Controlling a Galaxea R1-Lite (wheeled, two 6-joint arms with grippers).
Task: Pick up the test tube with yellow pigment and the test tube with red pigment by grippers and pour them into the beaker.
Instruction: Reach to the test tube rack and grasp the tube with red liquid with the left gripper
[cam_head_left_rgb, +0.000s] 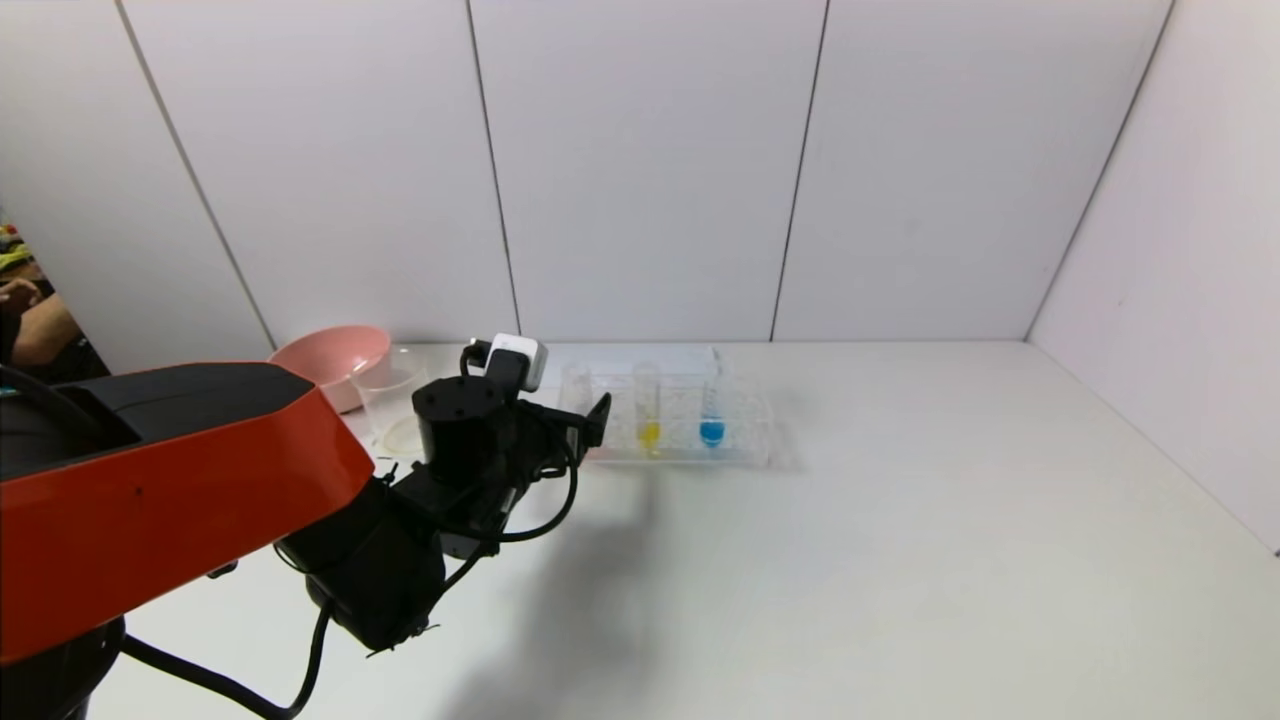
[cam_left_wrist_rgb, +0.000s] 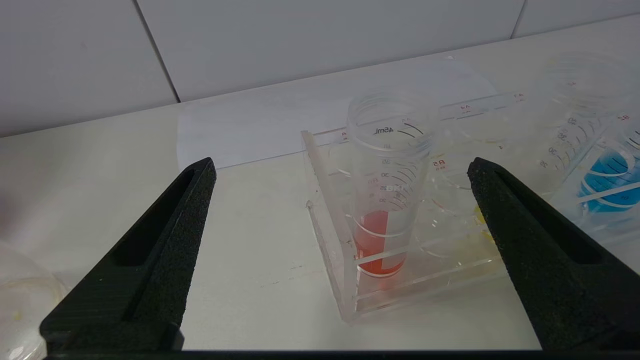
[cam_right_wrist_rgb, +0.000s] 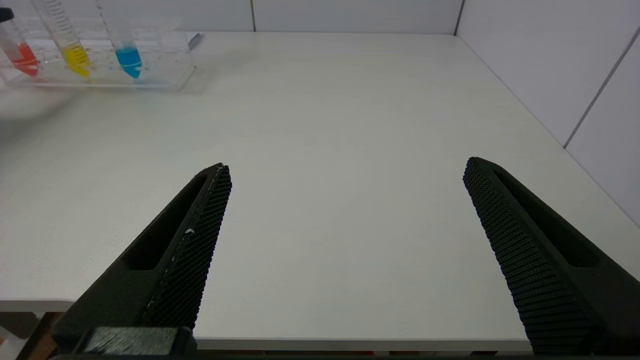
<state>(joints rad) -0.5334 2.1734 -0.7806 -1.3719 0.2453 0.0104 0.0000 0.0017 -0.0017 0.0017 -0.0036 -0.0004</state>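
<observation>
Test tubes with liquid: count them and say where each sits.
3, all upright in the clear rack. The test tube with red pigment is at the end nearest the open left gripper, the test tube with yellow pigment is in the middle, and the blue tube is beyond it.

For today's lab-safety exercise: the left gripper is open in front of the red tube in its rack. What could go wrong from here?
1. The left gripper is spread wide around the red tube; its far finger sits near the yellow tube, so closing could knock it.
2. The tube stands in a light clear rack; a tilted lift might drag the rack.
3. The beaker stands beside a pink bowl, behind the arm, so the pour may be partly hidden.
</observation>
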